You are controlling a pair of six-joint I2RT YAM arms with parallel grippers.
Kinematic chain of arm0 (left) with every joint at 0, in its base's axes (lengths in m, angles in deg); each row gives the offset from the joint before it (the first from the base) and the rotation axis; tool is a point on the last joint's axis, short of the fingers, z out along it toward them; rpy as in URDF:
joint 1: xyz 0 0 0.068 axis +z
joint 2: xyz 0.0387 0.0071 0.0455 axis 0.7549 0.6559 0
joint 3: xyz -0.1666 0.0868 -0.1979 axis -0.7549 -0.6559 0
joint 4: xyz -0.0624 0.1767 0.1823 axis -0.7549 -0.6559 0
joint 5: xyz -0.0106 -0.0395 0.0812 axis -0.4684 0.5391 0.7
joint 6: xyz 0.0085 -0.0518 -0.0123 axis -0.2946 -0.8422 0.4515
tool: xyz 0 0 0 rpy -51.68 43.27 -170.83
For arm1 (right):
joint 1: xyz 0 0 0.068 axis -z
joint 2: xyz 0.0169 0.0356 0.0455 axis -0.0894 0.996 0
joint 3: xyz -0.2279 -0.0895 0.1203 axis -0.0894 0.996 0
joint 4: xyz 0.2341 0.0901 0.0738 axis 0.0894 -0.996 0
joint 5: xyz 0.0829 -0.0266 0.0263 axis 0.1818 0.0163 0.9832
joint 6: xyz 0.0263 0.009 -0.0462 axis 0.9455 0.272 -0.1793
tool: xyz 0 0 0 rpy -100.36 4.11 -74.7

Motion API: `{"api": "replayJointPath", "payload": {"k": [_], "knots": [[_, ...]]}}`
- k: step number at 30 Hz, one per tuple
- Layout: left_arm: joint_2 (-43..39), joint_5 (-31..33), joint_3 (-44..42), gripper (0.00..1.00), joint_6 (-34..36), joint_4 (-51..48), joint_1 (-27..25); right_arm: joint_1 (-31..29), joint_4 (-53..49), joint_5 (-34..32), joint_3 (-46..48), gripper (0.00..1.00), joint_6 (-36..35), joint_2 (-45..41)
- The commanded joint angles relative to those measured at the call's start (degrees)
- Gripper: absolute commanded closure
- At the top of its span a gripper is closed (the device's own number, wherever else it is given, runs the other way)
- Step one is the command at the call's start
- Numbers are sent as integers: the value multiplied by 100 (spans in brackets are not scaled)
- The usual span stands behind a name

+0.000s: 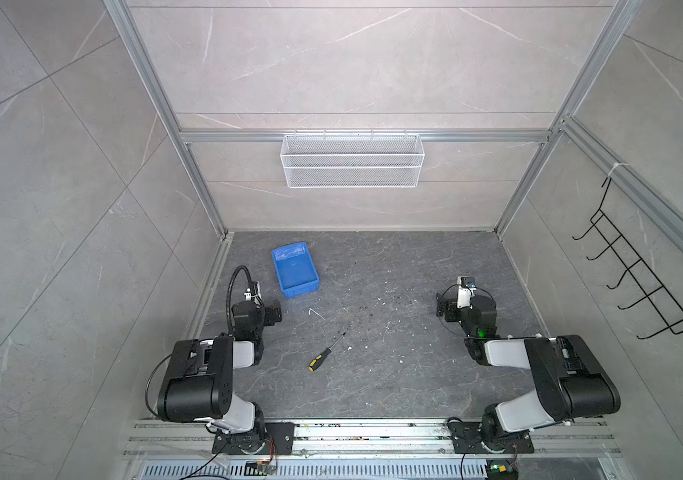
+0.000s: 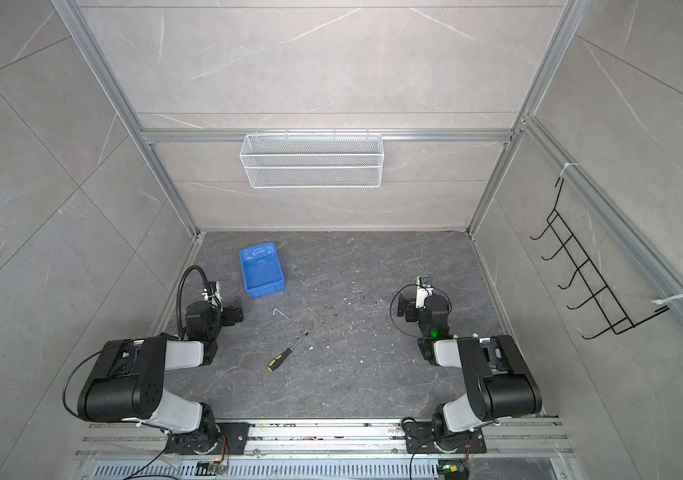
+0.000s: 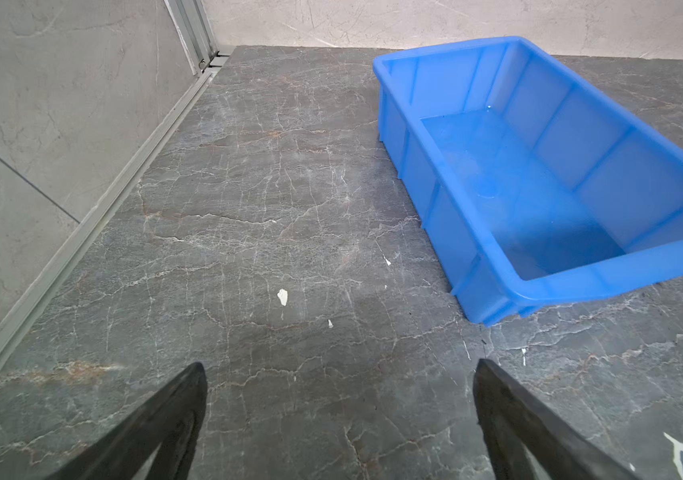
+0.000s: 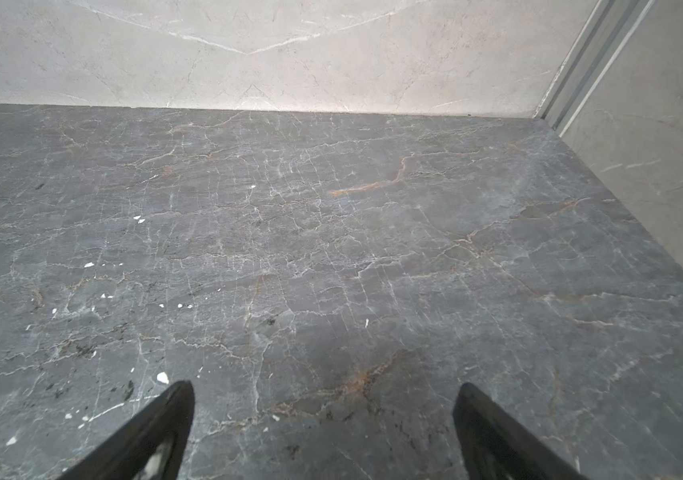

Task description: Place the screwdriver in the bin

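Nearest the lens are two folded arms, the left arm [image 1: 198,374] and the right arm [image 1: 568,374].

The left gripper [image 3: 339,363] hangs just short of the bin's near-left corner, not touching it, with its jaws spread wide over bare floor. The bin [image 1: 302,289] is empty, as the left wrist view shows [image 3: 443,216].

The screwdriver [image 1: 328,350] lies flat on the floor, well apart from the bin, to its right and nearer the arm bases. It lies on a slant, its shaft tip toward the bin side and its handle away; both top views show this [image 2: 289,350].

The right gripper [image 4: 324,385] hangs far right of the bin, jaws also spread and holding nothing.

I judge the task not yet begun, with the reach as the step in hand. The left gripper looks the closer one. It would need to turn away from the bin, square its jaws across the slanted handle, and lower.

The count:
- two arms
- two grippers
- one bin
- one screwdriver
- one mesh basket [image 1: 352,176], on the wall beyond the bin
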Motion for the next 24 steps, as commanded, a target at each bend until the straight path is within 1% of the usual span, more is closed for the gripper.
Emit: {"api": "replayJointPath", "payload": {"k": [1,24], "knots": [[-42,-90,82,0,-80,157,20,-13,29,40,-51,1,-50,10],[-47,-62,65,0,-84,173,21,-25,20,44,-63,1,-53,10]]}}
